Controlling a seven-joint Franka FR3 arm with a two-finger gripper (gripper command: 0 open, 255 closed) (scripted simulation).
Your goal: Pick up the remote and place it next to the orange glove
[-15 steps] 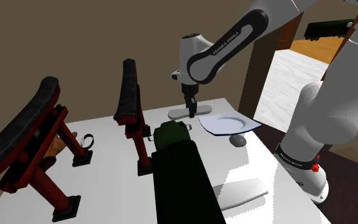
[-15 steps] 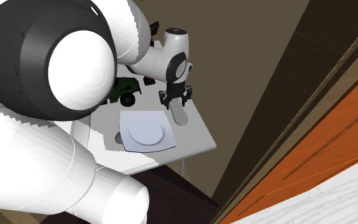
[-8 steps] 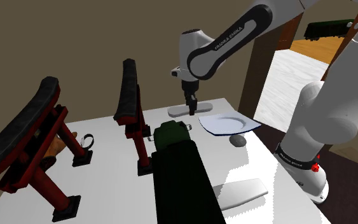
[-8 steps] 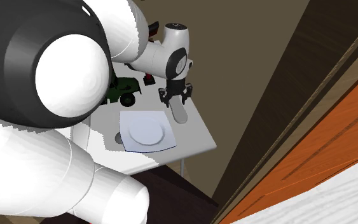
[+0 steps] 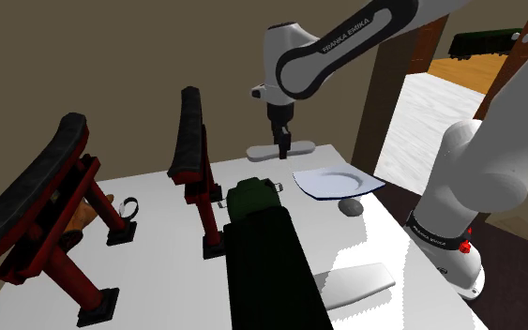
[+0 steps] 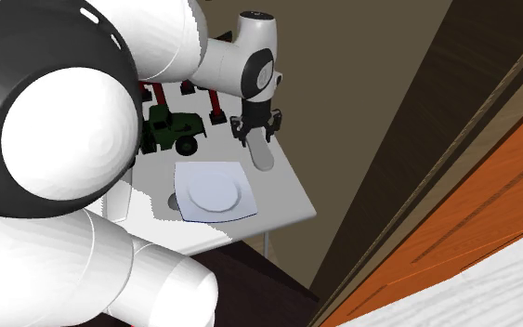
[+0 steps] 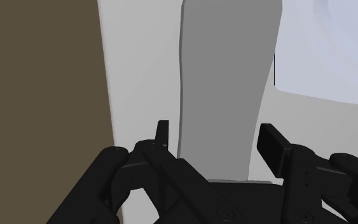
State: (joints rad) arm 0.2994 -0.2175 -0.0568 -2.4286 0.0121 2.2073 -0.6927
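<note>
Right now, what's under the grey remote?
Bare white table, with a gap between. The plate lies beside, not under. In the wrist view the remote, clasped by the gripper, covers the spot straight below it.

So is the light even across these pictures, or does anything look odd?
Shoulder view: a lit patch falls on the table by the plate, with the rest in shade. Second exterior view: the outline of the near arm is jagged. Wrist view: flat light, no glare on the grey remote in the pincer.
</note>
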